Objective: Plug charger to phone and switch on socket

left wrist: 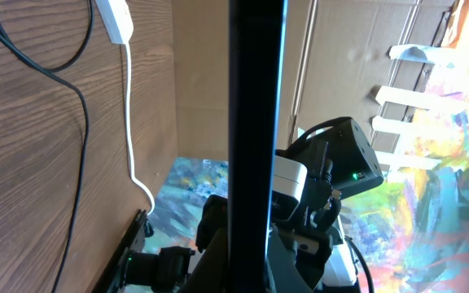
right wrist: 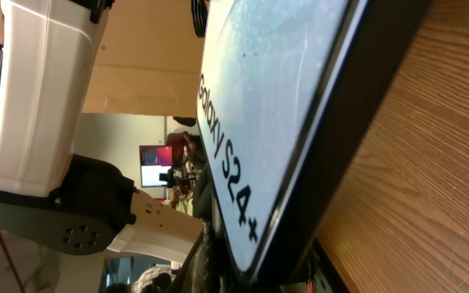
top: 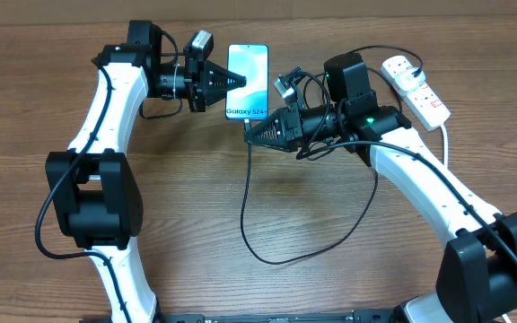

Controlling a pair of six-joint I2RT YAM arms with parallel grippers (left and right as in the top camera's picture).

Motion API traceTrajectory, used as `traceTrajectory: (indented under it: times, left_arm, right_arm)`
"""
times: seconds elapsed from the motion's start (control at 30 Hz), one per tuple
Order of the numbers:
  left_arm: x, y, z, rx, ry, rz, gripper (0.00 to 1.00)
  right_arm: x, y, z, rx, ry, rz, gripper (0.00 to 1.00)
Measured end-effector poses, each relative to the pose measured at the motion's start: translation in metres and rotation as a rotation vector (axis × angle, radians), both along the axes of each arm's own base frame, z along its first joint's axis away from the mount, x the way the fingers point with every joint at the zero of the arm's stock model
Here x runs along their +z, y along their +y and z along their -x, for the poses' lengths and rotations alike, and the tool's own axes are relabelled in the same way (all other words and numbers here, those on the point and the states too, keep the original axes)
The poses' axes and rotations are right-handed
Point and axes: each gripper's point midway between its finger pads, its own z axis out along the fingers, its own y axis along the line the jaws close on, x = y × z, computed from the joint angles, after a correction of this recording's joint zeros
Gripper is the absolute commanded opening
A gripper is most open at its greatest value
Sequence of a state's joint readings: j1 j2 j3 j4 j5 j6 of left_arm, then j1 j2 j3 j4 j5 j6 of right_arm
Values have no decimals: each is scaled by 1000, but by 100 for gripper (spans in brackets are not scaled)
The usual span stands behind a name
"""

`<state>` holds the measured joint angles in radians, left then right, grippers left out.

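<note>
Clearly the risk sits at the phone's [top: 249, 76] near end. The phone is held screen-up above the far middle of the tabletop [top: 240, 287], with the left end effector [top: 225, 83] clamped on its side edge. The right end effector [top: 249, 133] has its fingers together just below the "Galaxy" end, apparently pinching the connector end of the charger [top: 267, 256]. The tip itself is hidden, so its alignment with the port cannot be told.

If the connector meets the frame slightly off-axis, a push would probably pivot or slide the phone within the one-sided left grip instead of seating the plug. A tilted tip could also scrape the port.

The charger's slack loops widely over the tabletop and passes under the right arm, so it could snag there and tug the connector askew.

The socket [top: 417, 88] lies well apart at the far right, and reaching its switch means releasing something first. A half-seated connector could then drop out.
</note>
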<state>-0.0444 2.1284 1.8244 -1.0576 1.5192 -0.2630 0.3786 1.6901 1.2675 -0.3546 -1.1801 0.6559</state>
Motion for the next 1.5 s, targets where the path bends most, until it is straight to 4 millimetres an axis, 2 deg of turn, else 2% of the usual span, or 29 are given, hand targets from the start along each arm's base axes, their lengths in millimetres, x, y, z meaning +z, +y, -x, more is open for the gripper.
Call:
traceTrajectory:
  times: [0.53,0.93,1.5]
  left_arm:
    - [0,0,0,1,-3,0,4]
    - [0,6,-3,14,-6,0,4]
    - [1,5,-2,12,1,4,4]
  right_arm:
    - [1,1,-4,-16,7,-2,4]
    - [0,13,-9,-58,8,20,4]
    - [3,7,-9,-36,-20,-3,4]
